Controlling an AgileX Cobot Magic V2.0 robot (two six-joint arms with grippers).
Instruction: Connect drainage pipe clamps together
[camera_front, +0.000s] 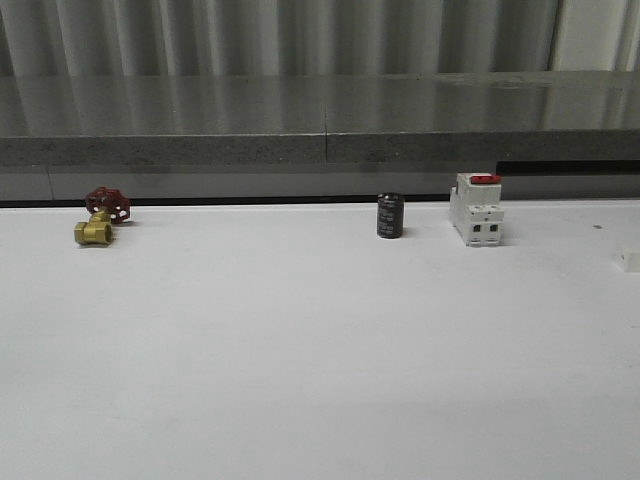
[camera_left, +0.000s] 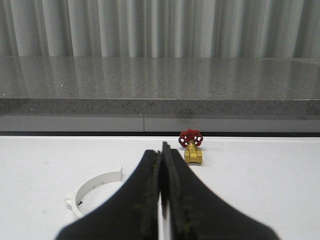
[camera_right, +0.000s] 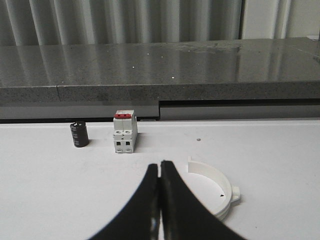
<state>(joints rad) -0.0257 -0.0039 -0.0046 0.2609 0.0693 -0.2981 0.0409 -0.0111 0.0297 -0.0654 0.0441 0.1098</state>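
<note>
In the left wrist view one white half-ring drainage pipe clamp (camera_left: 92, 189) lies on the white table, partly hidden behind my left gripper (camera_left: 161, 150), which is shut with nothing between its fingers. The right wrist view shows the other white clamp (camera_right: 218, 190) lying flat just beside my right gripper (camera_right: 160, 166), also shut and empty. A small white piece (camera_front: 629, 260) sits at the right edge of the front view.
A brass valve with a red handwheel (camera_front: 101, 215) stands at the table's back left. A black cylinder (camera_front: 390, 215) and a white breaker with a red top (camera_front: 476, 209) stand at the back centre-right. A grey ledge (camera_front: 320, 148) runs behind the table.
</note>
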